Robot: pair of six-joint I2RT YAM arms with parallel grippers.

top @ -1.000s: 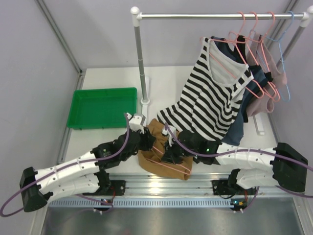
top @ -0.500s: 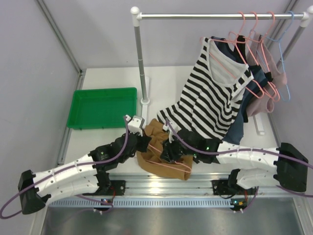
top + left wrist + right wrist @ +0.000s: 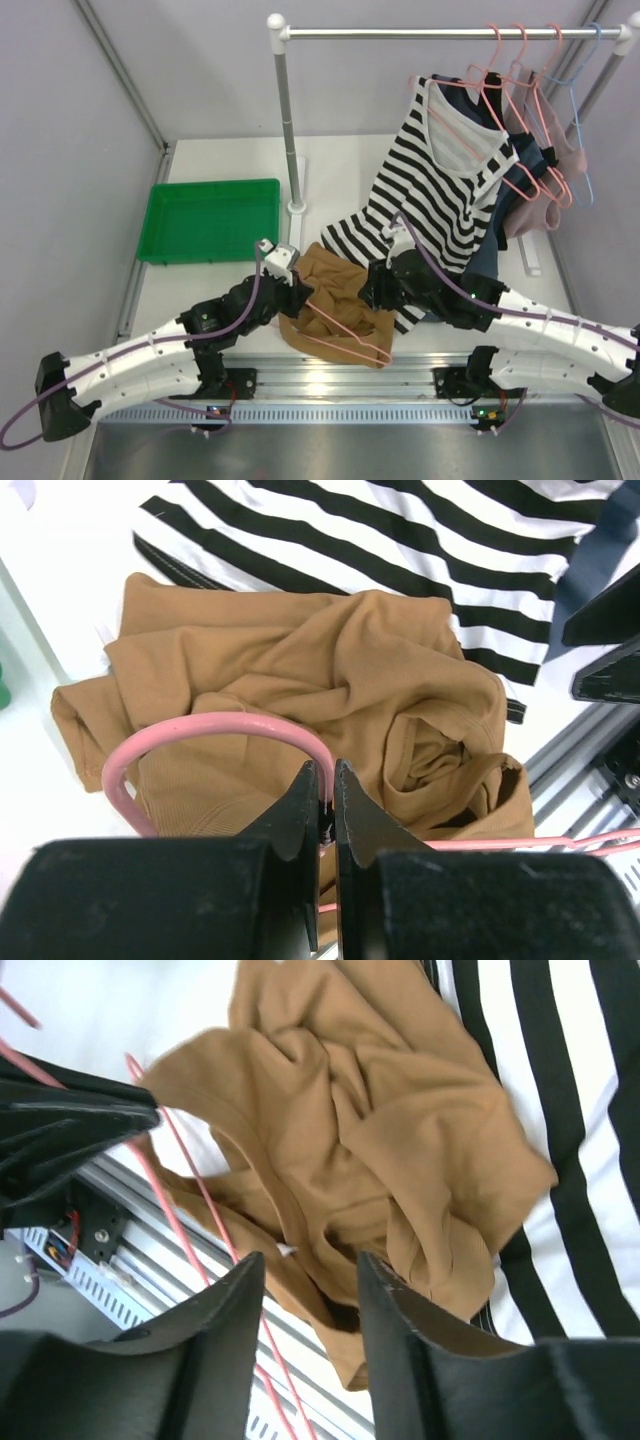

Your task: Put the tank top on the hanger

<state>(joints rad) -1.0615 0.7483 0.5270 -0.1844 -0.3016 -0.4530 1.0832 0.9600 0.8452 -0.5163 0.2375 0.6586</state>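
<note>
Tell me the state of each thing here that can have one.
tank top, crumpled on the table, not on the hanger.
hanger, held above the tank top, clamped by the left gripper.
left gripper, shut on the hanger.
right gripper, open, empty, above the tank top.
striped top, hanging from the rail, hem on the table.

tank top [image 3: 335,290] heaped at near edge, centre. hanger [image 3: 350,330] is held above it, hook end leftward, pinched in left gripper [image 3: 326,800]. right gripper [image 3: 372,290] over heap's right side. tray [image 3: 205,222] toward left edge. rack post [image 3: 287,130] behind heap. hung tops [image 3: 440,190] at far-right corner, front hem touching heap.
</note>
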